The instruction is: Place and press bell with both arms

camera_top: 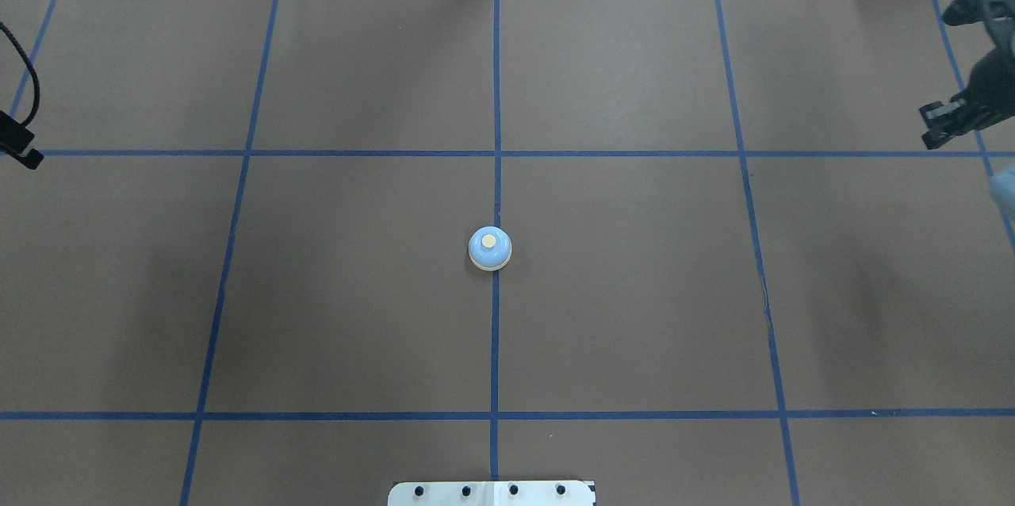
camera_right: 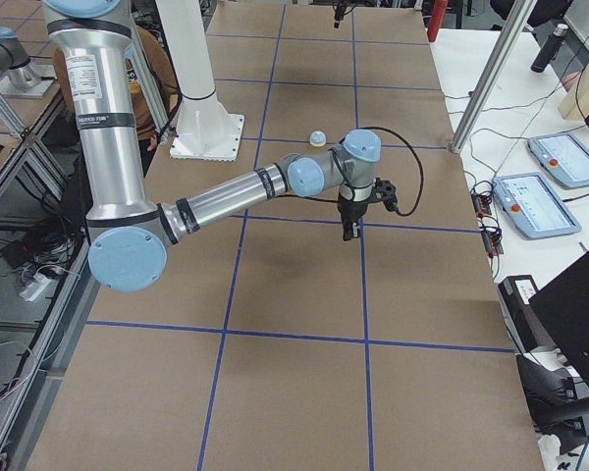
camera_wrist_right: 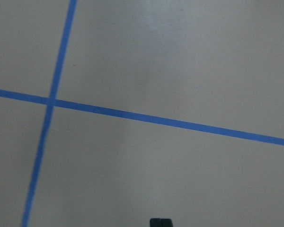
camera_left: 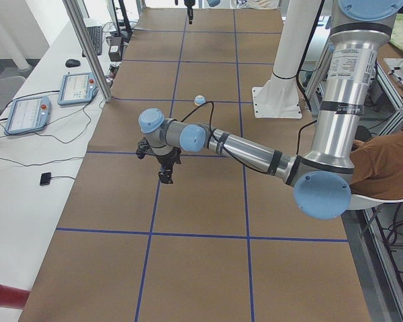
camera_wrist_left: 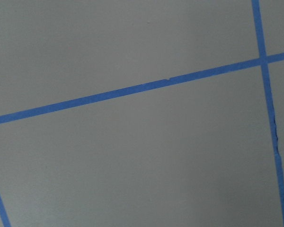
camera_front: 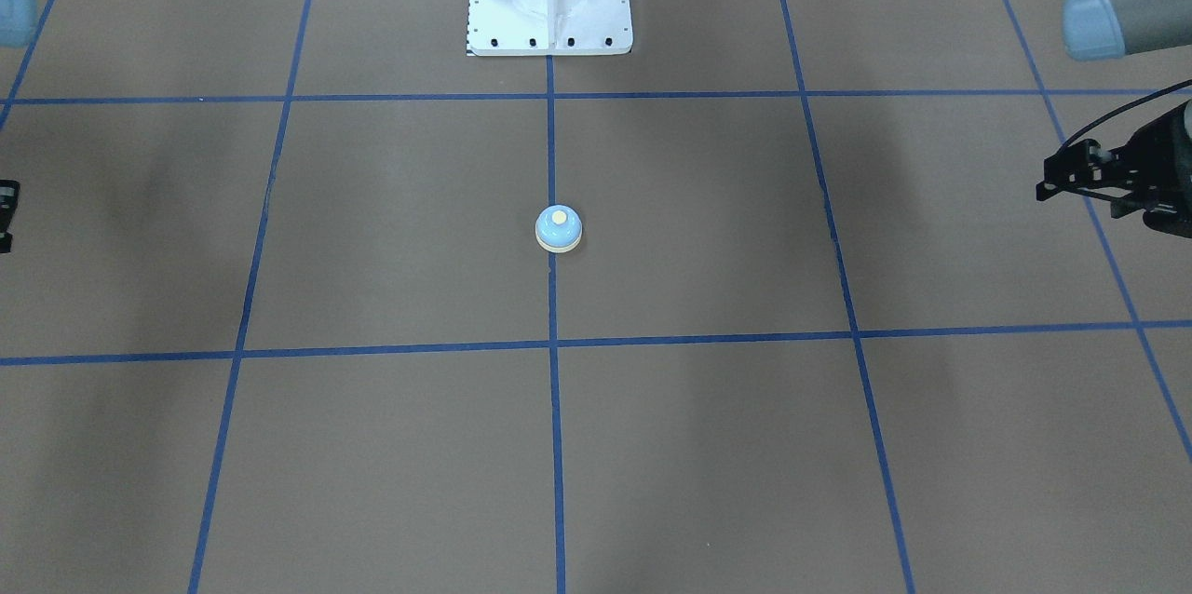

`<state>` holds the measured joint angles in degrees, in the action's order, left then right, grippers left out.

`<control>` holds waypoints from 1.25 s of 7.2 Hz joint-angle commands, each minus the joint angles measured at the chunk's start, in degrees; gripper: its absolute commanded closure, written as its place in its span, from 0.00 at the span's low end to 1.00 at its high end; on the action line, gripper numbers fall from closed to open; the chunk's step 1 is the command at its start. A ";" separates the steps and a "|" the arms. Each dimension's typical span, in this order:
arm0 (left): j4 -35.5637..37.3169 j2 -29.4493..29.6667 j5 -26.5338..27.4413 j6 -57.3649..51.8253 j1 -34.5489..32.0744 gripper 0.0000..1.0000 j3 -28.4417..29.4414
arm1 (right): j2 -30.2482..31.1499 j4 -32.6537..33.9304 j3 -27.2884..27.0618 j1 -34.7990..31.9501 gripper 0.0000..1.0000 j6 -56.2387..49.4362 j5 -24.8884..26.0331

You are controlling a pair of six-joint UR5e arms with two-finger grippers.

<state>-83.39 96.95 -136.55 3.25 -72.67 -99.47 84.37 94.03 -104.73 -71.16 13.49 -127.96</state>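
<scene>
— Light-blue dome, cream base, yellow button: bell (camera_top: 490, 248) upright on the centre tape (camera_top: 495, 347), 12 o'clock from the pedestal (camera_top: 492, 493).
— Left gripper (camera_left: 164, 176) out at its 9, right gripper (camera_right: 350, 232) near 3, both well apart. Open or closed? Left, can't tell; right closed. Wrist views give only brown paper (camera_wrist_left: 132, 165) and tape; side views each catch only their own arm (camera_right: 226, 199) whole.

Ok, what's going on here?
The small light-blue dome-shaped desk bell sits on the centre blue tape line of the brown table. The grey metal left arm and right arm reach toward opposite table ends; the black left end effector and right end effector hang over bare surface, neither touching the bell.
</scene>
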 commanded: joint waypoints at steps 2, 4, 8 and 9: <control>-0.28 -3.77 -0.03 -8.41 -6.93 0.01 0.68 | 3.16 -0.25 6.11 -11.00 0.01 -14.27 -8.27; -0.19 -3.96 -0.03 -11.68 -9.93 0.01 1.90 | 5.10 -0.69 6.20 -12.06 0.00 -16.46 -8.19; -0.19 -3.88 0.06 -13.62 -11.62 0.01 3.58 | 5.37 -0.69 6.21 -12.16 0.00 -17.00 -7.66; -0.11 -3.88 0.40 -13.54 -11.62 0.01 3.67 | 5.37 -0.69 6.21 -12.16 0.00 -16.92 -7.66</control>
<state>-83.56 93.07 -136.45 -10.34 -84.23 -95.91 89.74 93.34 -98.53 -83.31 -3.48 -135.65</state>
